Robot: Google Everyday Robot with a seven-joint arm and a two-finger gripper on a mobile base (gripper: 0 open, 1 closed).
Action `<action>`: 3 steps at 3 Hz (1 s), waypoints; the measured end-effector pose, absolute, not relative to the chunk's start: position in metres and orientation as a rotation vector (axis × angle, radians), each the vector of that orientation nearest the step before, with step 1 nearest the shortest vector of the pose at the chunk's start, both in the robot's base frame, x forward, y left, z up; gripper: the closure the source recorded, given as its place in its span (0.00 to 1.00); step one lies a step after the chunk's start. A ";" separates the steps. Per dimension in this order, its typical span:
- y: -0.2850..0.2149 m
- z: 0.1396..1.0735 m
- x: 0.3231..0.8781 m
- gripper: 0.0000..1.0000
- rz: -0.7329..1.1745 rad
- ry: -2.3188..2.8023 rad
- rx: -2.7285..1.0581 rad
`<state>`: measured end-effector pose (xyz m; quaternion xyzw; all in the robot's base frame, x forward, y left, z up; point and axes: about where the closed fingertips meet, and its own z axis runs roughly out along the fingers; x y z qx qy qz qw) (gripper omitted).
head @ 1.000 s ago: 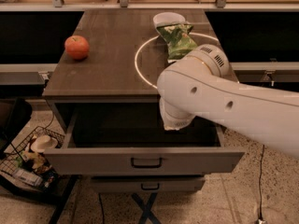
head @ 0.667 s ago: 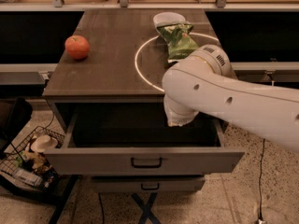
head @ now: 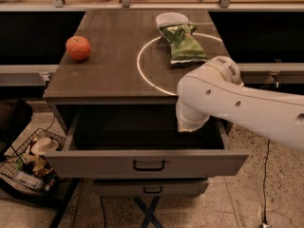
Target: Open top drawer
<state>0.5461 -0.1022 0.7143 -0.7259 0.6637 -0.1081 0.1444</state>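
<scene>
The dark brown wooden counter is filling the middle of the view, with a thin white ring marked on its top. The white robot arm is reaching in from 3 o'clock and bending down over the counter's front edge. Under that edge, at 6 o'clock, the wide grey top drawer is standing pulled out. It is showing a flat front, a small black loop handle at centre, and a deep, plain, shadowed box behind. The claw is sitting at the arm's lower end, dipping into the drawer's open box toward its 2 o'clock corner; whether it is wide or narrow, I cannot tell. A narrower grey drawer is sitting shut just below.

At 8 o'clock on the floor, a black wire basket is holding mixed clutter and a pale cap-like item. On the counter, a green crinkled chip bag is lying at 1 o'clock across the ring, touching a white bowl behind it. A red apple is resting at 10 o'clock.
</scene>
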 end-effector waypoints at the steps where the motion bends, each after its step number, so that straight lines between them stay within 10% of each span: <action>1: -0.112 0.695 0.546 1.00 -0.269 1.954 -2.071; 3: -0.125 0.650 0.516 1.00 -0.149 2.026 -2.050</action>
